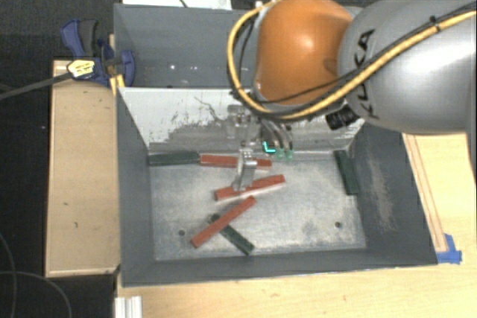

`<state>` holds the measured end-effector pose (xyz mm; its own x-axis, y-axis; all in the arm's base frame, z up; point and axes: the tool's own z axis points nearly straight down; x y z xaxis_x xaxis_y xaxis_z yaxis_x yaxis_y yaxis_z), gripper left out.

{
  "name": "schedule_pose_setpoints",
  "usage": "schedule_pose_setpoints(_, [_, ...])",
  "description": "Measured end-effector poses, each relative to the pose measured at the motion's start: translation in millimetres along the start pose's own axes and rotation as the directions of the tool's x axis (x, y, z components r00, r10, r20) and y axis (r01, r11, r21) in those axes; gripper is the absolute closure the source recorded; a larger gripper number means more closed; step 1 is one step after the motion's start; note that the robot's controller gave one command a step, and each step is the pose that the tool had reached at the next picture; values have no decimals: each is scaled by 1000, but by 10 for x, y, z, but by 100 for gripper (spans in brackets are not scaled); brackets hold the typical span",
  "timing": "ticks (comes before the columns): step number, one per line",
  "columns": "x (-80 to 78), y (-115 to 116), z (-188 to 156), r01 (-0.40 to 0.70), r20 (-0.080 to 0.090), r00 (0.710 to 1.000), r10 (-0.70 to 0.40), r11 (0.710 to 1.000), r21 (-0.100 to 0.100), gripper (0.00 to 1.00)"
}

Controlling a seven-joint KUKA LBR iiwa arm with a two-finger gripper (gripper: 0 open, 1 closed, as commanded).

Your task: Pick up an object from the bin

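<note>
My gripper (244, 176) hangs below the orange dome in the middle of the bin, its tip down at the floor. It stands right over a red flat stick (259, 186) that lies slanted at the centre, touching or almost touching its upper edge. Just behind the gripper lies another red stick (218, 159), end to end with a dark green stick (173, 158) on its left. In front, a third red stick (222, 222) lies slanted, crossing a short dark green stick (237, 238).
One more dark green stick (345, 171) lies along the right wall. The arm and its dome cover the back right of the bin. The bin's left front floor is bare metal.
</note>
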<state>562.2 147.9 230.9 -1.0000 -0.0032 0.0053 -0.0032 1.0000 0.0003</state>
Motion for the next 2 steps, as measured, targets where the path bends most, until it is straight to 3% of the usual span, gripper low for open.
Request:
schedule_pose_setpoints(1, [231,-778,1411,-22,-2,1000,22,1000,2,0])
schedule_pose_setpoints(2, [2,-584,1610,86,11,996,-86,996,0,0])
